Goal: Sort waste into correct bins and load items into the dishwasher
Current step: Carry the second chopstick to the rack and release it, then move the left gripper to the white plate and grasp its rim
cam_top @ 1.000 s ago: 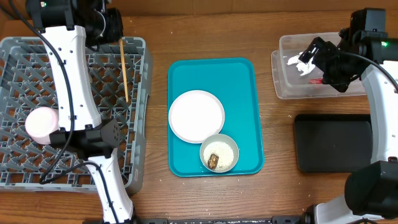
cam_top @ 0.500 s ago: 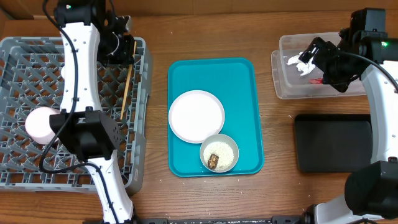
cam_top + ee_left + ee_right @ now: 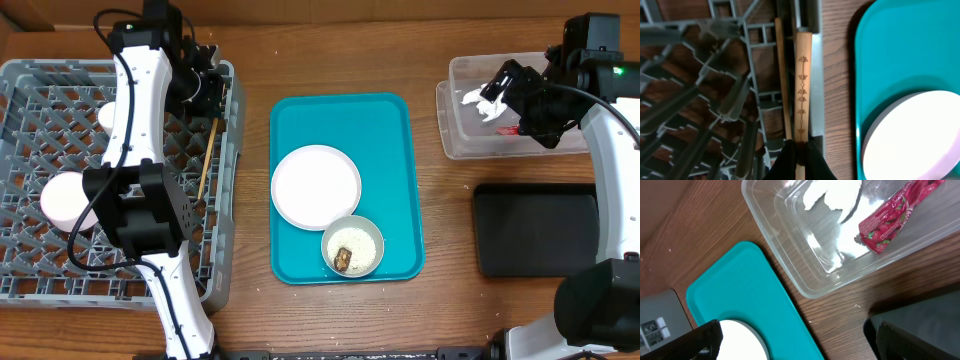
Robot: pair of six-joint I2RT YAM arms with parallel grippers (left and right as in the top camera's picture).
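Note:
My left gripper (image 3: 210, 108) is shut on the top end of a wooden chopstick (image 3: 206, 158) at the right wall of the grey dishwasher rack (image 3: 40, 90). In the left wrist view the black fingers (image 3: 790, 160) pinch an engraved chopstick (image 3: 802, 85), with a thinner stick (image 3: 783, 85) beside it. A pink bowl (image 3: 65, 198) sits in the rack. The plate (image 3: 316, 186) and a bowl of rice (image 3: 352, 246) with a brown lump (image 3: 343, 260) are on the teal tray (image 3: 390, 130). My right gripper (image 3: 497, 97) hangs open over the clear tub (image 3: 455, 140), which holds tissue (image 3: 832, 192) and the red wrapper (image 3: 890, 222).
The black tray (image 3: 540, 228) lies in front of the clear tub at the right. A small white cup (image 3: 104, 115) shows in the rack behind my left arm. Bare wood separates the rack, the teal tray and the bins.
My left arm has swung right and nearer along the rack's right wall, carrying the chopstick with it. The right arm has not moved.

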